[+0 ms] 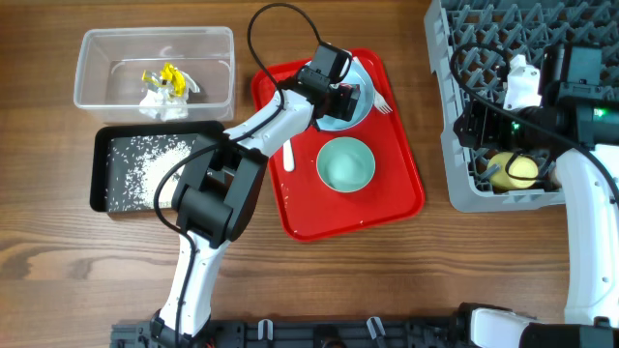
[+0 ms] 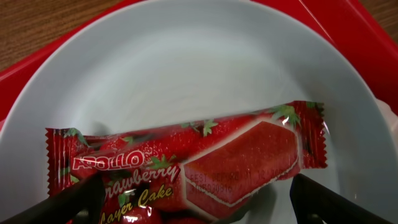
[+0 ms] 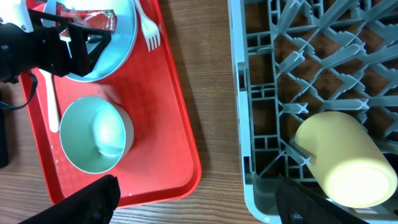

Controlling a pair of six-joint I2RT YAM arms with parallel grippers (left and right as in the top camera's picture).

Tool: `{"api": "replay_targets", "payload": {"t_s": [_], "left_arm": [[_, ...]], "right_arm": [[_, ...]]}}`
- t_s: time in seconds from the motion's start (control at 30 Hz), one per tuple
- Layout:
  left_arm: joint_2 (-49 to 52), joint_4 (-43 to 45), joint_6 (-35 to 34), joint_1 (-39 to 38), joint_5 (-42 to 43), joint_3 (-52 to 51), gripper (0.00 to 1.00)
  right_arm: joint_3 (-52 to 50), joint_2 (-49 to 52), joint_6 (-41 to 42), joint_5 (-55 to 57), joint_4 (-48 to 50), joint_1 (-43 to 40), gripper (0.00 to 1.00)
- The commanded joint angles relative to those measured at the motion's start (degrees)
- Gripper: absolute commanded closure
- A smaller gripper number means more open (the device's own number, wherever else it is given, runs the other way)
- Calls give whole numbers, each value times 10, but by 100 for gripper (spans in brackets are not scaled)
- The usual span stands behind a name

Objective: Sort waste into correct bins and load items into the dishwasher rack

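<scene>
Above plate (image 2: 186,56), left fingers (image 2: 68,200) spread around wrapper (image 2: 205,158).

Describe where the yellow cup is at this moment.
In the overhead view, the yellow cup lies on its side inside the grey dishwasher rack, near its front edge, on the table's right side, right of the red tray.

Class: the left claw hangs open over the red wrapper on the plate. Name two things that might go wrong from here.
1. The glossy red wrapper lies flat on the plate, so the left claw may slip off it.
2. Pressing down might tip the plate and nudge the fork beside it.
</scene>
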Motion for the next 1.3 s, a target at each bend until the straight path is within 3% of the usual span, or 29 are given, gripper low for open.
{"api": "replay_targets", "payload": {"t_s": [0.0, 0.27, 0.33, 0.43, 0.57, 1.1, 1.27], "left_arm": [[-4, 18, 6, -9, 7, 5, 4], [43, 31, 16, -11, -34, 5, 7], [45, 34, 16, -11, -34, 5, 26], [51, 34, 15, -13, -34, 5, 66], [52, 28, 14, -21, -34, 5, 95], [-75, -7, 14, -24, -34, 5, 96], [-69, -6, 16, -24, -34, 5, 77]], "right_arm": [[7, -4, -10, 7, 2, -2, 15], [7, -4, -10, 7, 2, -2, 15], [7, -4, -10, 7, 2, -2, 15], [7, -4, -10, 7, 2, -2, 15], [7, -4, -10, 7, 2, -2, 15], [7, -4, -10, 7, 1, -2, 15], [7, -4, -10, 7, 4, -2, 15]]}}
